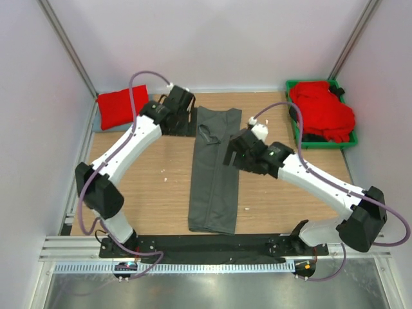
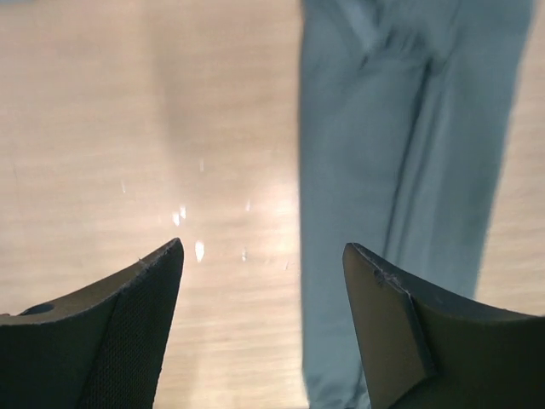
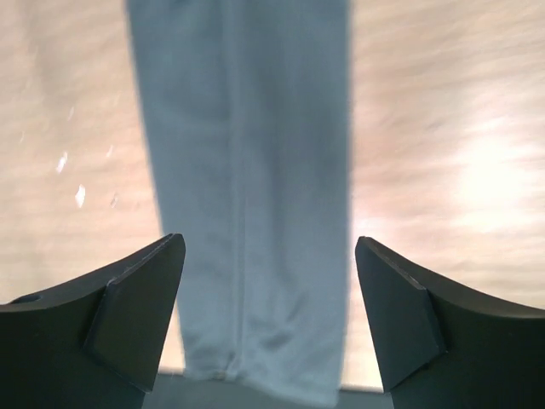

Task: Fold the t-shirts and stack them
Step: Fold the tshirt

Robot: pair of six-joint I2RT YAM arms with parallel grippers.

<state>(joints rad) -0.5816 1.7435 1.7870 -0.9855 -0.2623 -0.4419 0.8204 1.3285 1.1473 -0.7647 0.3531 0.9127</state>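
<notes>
Charcoal t-shirt (image 1: 215, 170): folded into a long narrow strip, flat on the middle of the wooden table (image 1: 161, 193).
Left gripper (image 2: 263, 245): jaws spread, empty, near the strip's far left edge.
Right gripper (image 3: 270, 239): jaws spread, empty, at the strip's right edge.
Folded red t-shirt (image 1: 121, 108): far-left corner.
Heaped red t-shirts (image 1: 322, 109): in the green bin (image 1: 293, 87), far right.

Top view: pale blue-grey t-shirt (image 1: 98, 122) mostly hidden under folded red t-shirt (image 1: 122, 108); green bin (image 1: 325, 145) floor covered by red t-shirt pile (image 1: 322, 109). R wrist view blurred, charcoal t-shirt (image 3: 247, 170) cut off at top. White specks (image 1: 165, 172) on bench (image 1: 161, 199) too small to ID
</notes>
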